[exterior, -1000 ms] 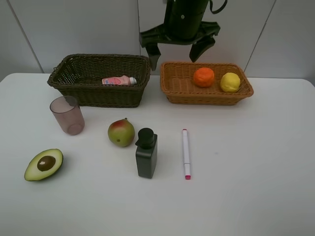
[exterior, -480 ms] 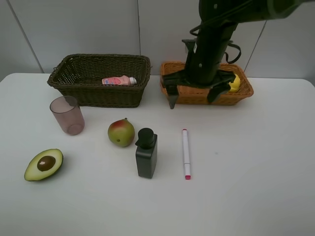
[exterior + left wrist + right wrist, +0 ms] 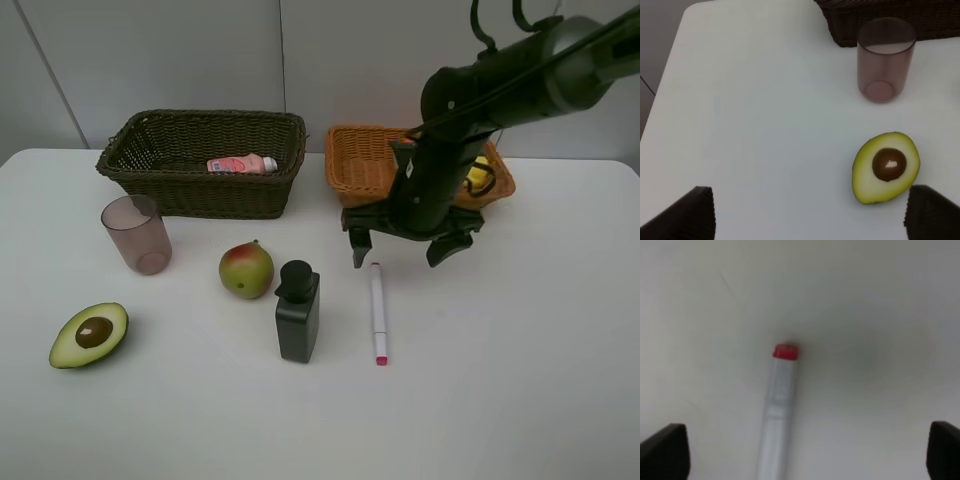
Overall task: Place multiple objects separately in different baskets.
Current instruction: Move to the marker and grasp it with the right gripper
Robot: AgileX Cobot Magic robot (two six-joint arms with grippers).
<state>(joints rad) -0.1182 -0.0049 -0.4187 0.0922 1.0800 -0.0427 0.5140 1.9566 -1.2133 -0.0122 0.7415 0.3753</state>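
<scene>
My right gripper (image 3: pixel 398 258) hangs open just above the table, its fingers straddling the far end of the white pink-capped marker (image 3: pixel 378 312). The right wrist view shows the marker (image 3: pixel 777 405) between the open fingertips of that gripper (image 3: pixel 805 455). A black pump bottle (image 3: pixel 298 312), a red-green pear-like fruit (image 3: pixel 246 270), a mauve cup (image 3: pixel 136 233) and a halved avocado (image 3: pixel 89 335) stand on the table. My left gripper (image 3: pixel 812 220) is open beside the avocado (image 3: pixel 886 167), with the cup (image 3: pixel 886 60) beyond. The small pink bottle (image 3: pixel 241 164) lies in the dark basket (image 3: pixel 220 195). The lemon (image 3: pixel 478 168) peeks from the orange basket (image 3: pixel 362 170); my arm hides the orange.
Both baskets stand side by side at the back of the white table (image 3: pixel 520 380), against a pale wall. The right arm (image 3: pixel 500 80) reaches in over the orange basket. The left arm is outside the exterior high view.
The right arm has swung down and forward from above the baskets to just over the marker's far end, jaws wide throughout. No object has moved.
</scene>
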